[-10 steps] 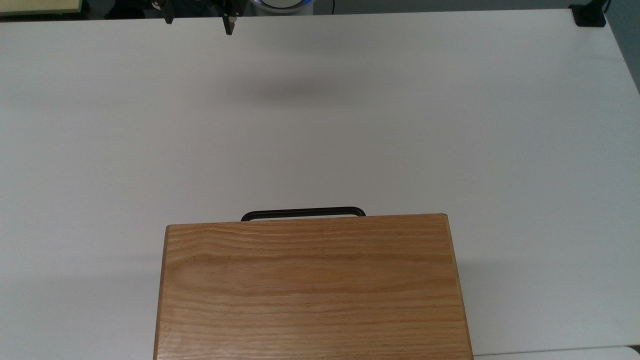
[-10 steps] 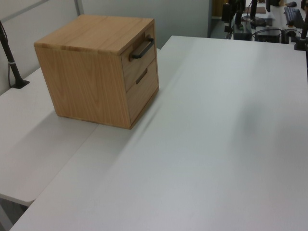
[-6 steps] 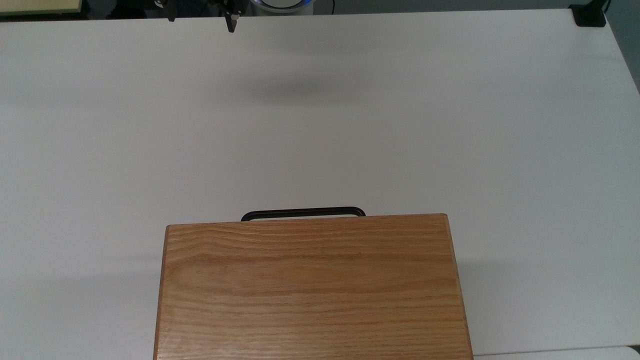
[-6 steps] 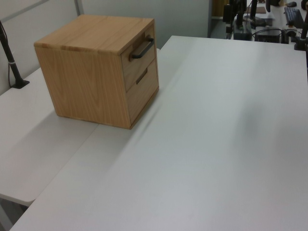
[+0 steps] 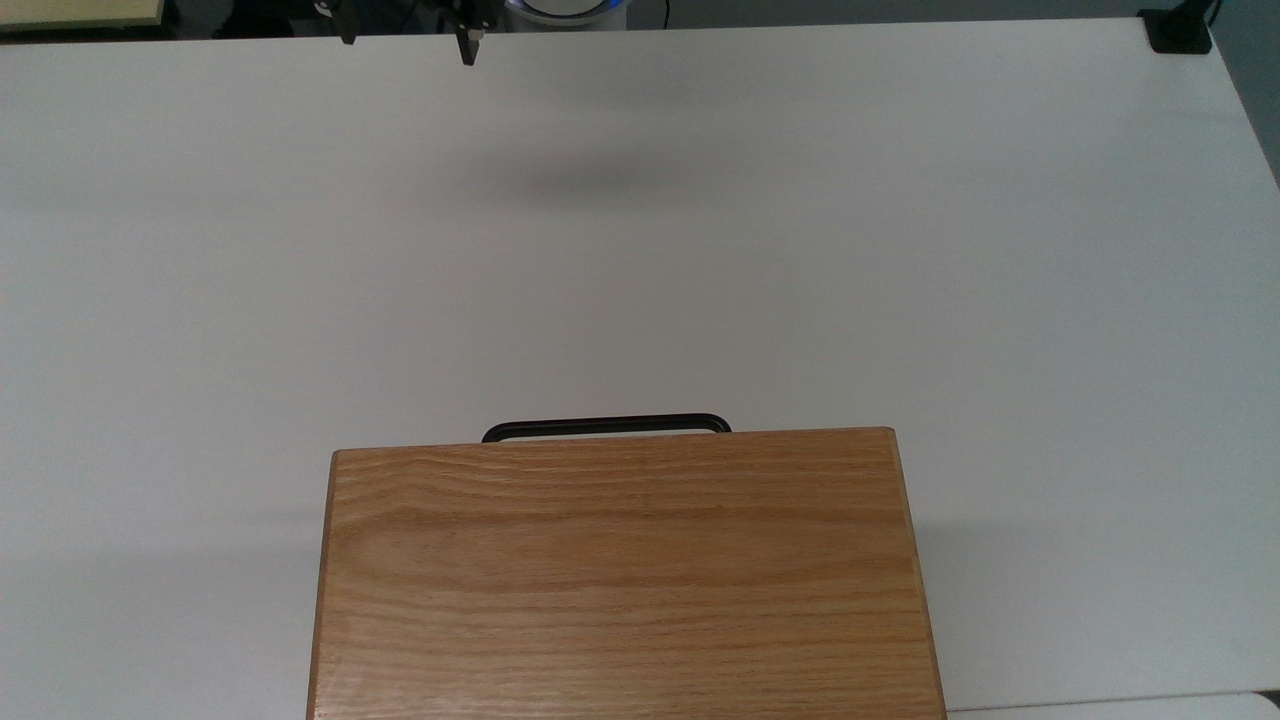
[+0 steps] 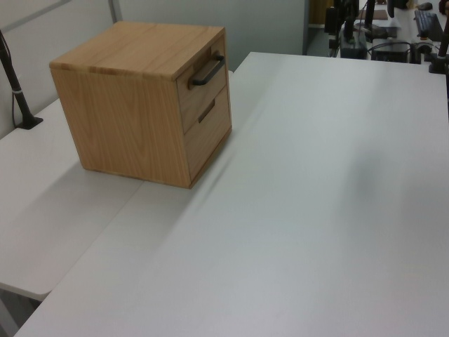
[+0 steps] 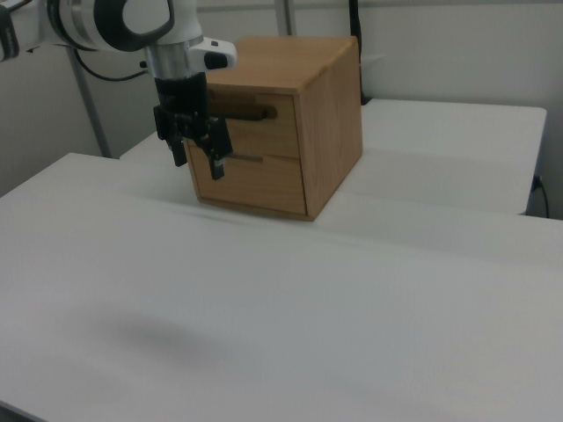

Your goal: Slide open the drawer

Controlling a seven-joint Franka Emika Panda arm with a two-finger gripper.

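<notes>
An oak cabinet (image 5: 625, 570) stands on the white table (image 5: 640, 250). Its upper drawer (image 6: 204, 86) sits flush and shut, with a long black bar handle (image 5: 605, 425) sticking out from the front; the handle (image 6: 208, 70) also shows in the left view. My gripper (image 5: 407, 35) hangs open and empty at the table's far edge in the top view, well apart from the handle. In the right view the gripper (image 7: 198, 154) is high above the table and covers part of the drawer front (image 7: 264, 123).
A lower drawer (image 6: 208, 126) with a cut-out finger slot sits under the upper one. A black clamp post (image 6: 15, 84) stands at the left view's left edge, and a black mount (image 5: 1178, 30) is at the top view's upper right corner. Wide bare tabletop separates gripper and cabinet.
The gripper has drifted slightly toward the top view's right and upper edge. The cabinet and drawer have not moved.
</notes>
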